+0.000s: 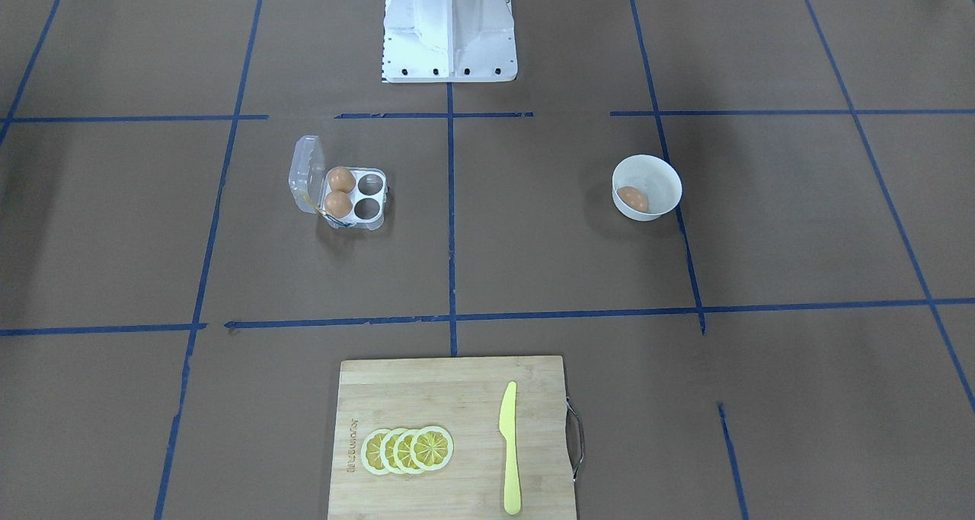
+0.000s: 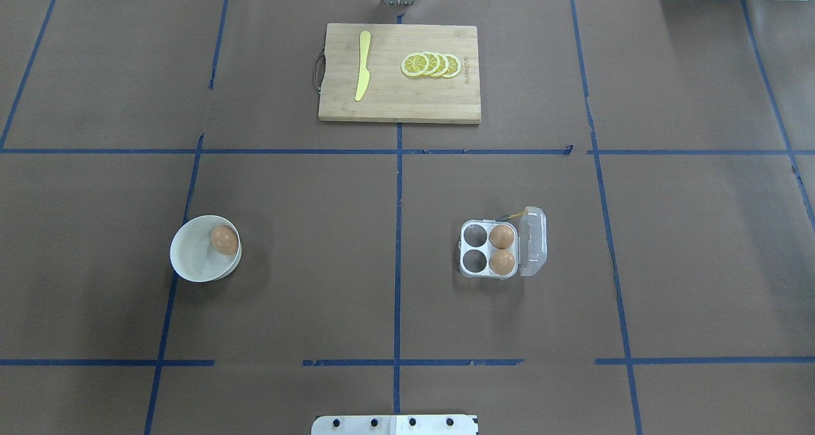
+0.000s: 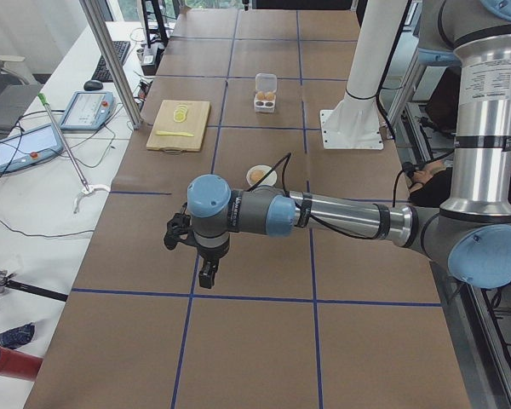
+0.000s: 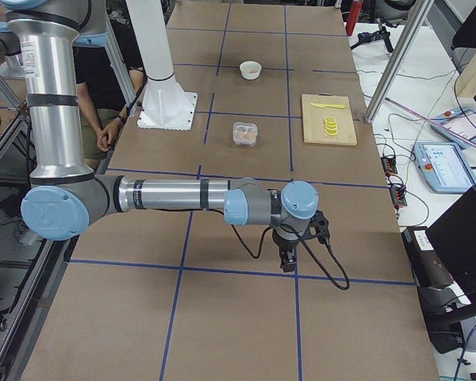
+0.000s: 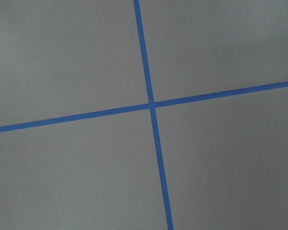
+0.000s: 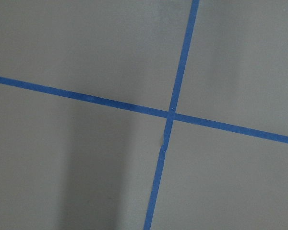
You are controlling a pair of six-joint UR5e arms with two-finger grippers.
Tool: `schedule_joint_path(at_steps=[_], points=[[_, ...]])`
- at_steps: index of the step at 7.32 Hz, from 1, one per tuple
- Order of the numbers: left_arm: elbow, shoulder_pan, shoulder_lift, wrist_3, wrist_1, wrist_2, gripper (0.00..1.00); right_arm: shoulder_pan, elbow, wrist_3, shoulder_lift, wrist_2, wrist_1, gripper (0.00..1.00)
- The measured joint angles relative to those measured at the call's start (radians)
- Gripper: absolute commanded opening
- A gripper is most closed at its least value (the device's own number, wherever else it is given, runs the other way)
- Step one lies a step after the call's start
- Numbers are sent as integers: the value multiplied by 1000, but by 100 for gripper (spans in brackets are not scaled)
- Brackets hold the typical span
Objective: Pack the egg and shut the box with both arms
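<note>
The clear four-cell box [image 2: 482, 248] stands open on the brown table, its lid [image 2: 533, 241] upright on the side away from the centre line. Two tan eggs [image 2: 502, 236] fill the two cells by the lid; the other two cells are empty. A third egg [image 2: 223, 239] lies in a round white bowl [image 2: 191, 266] on the other half. The box [image 1: 369, 196] and the bowl's egg [image 1: 633, 199] also show in the front view. My left gripper [image 3: 206, 273] and right gripper [image 4: 288, 260] hang over the table's far ends, far from both; I cannot tell whether they are open or shut.
A wooden cutting board [image 2: 399, 97] with a yellow knife [image 2: 363, 72] and several lemon slices [image 2: 433, 64] lies at the far middle edge. The white robot base [image 1: 449, 33] stands at the near middle. Both wrist views show only brown paper with crossed blue tape.
</note>
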Motion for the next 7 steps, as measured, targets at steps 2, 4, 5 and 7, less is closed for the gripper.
schedule_joint_path(at_steps=[2,4,5,7], points=[[21,31,6,2,-108,-68,100,-5,-2,2,-1,1,1,100],[58,146,5,-40,-227,-177,100,-9,-3,3,-1,1,1,100],[55,226,-1,-166,-304,-193,100,-13,-3,4,-1,1,1,100],[42,417,-14,-626,-592,-186,100,-21,-6,4,-1,1,1,100]])
